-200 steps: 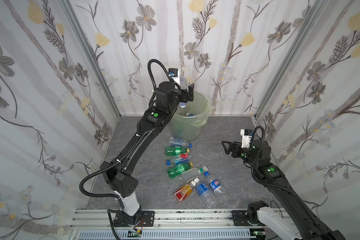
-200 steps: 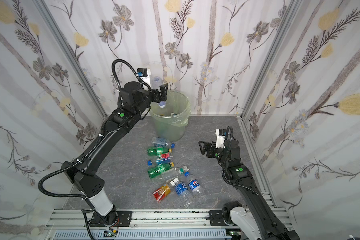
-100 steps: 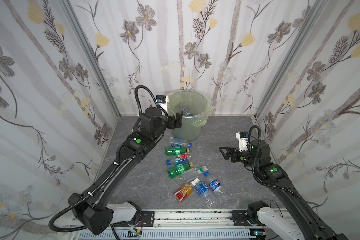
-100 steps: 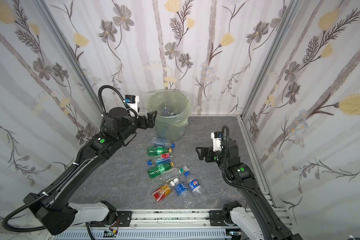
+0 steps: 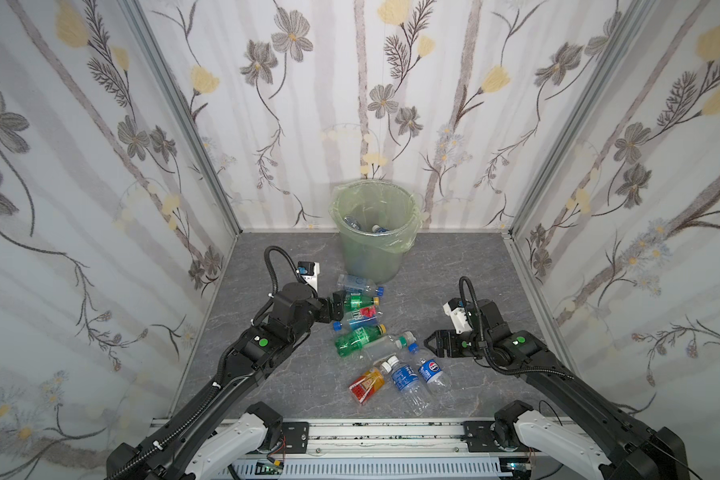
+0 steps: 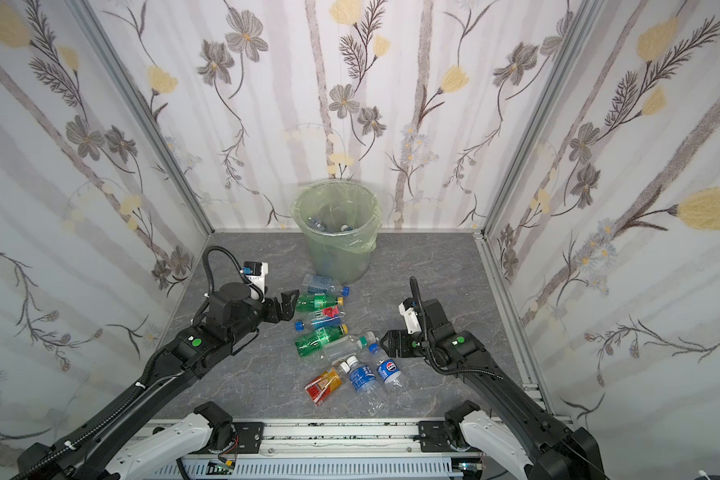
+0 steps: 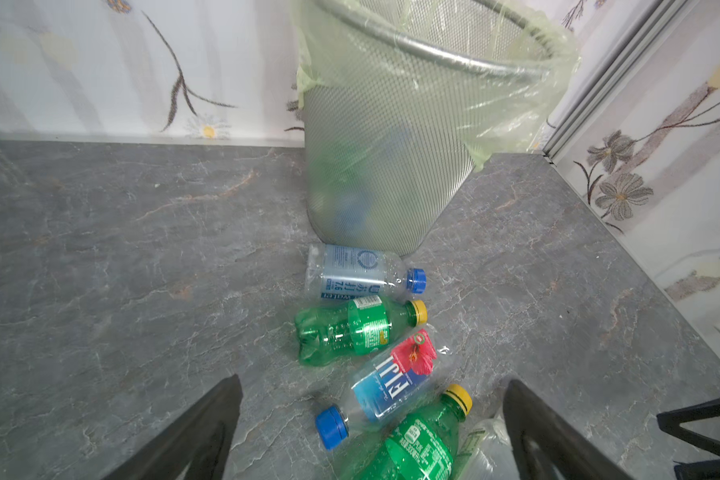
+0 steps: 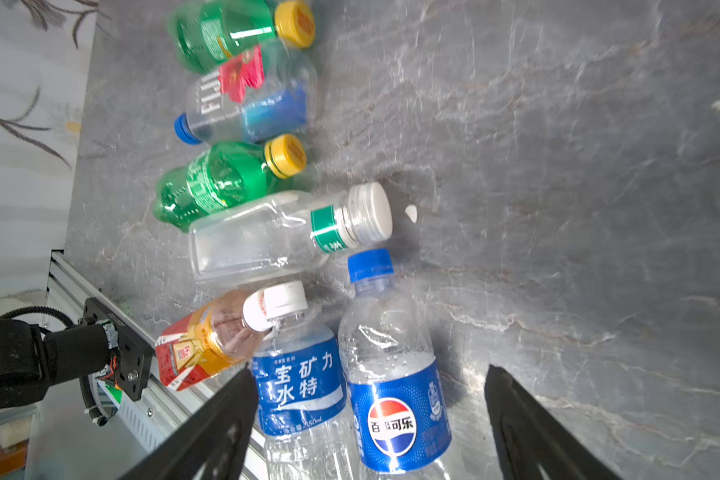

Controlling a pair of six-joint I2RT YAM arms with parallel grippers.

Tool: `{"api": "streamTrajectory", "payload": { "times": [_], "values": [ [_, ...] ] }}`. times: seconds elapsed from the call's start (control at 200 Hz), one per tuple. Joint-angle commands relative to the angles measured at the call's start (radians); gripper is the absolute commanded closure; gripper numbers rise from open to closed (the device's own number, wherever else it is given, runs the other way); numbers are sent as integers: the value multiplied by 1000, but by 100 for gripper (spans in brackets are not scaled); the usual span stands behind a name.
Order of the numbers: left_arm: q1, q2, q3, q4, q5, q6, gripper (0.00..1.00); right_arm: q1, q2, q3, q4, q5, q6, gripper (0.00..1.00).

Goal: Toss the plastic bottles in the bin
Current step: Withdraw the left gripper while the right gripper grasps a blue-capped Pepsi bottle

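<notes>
- Pepsi bottle [image 8: 395,415]: blue label with the red, white and blue globe and "百事可乐" in white across it. The globe also shows in a top view [image 5: 432,369].
- blue-label bottle [image 8: 300,386], touching the Pepsi bottle: "宝矿力水特" in large white characters. A smaller line beneath ends in "mL", and the figure before it is unclear.
- Fiji bottle [image 7: 393,380]: "FIJI" in white capitals on blue, beside a red flower.
- pale-label bottle [image 7: 352,270]: "water" on a dark strip. The characters and round seal above it are too small to read.
- green bottles [image 7: 358,328]: label print too small to read.
- orange bottle [image 8: 200,345]: label print blurred.
</notes>
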Motion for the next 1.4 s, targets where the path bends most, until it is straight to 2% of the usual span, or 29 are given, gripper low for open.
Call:
{"api": "streamTrajectory", "payload": {
  "times": [0.0,0.295,0.45,0.709,0.959,1.204,1.399],
  "values": [
    [0,-34,-42,8,44,-13,0,33,5,-49,57,-39,71,14],
    [1,-99,-99,1,59,-28,0,103,96,-128,184,2,139,16],
    [0,-116,-108,-3,60,-31,0,132,187,-119,205,73,145,18],
    [0,-144,-125,-9,62,-9,0,152,233,-89,169,217,157,30],
    [0,-148,-127,-9,70,-17,0,153,236,-76,172,274,163,44],
    [0,-166,-129,-11,78,-18,0,152,94,-24,131,375,154,53],
    [1,-168,-131,-14,81,-15,0,150,-70,112,168,414,64,56]
  ]
}}
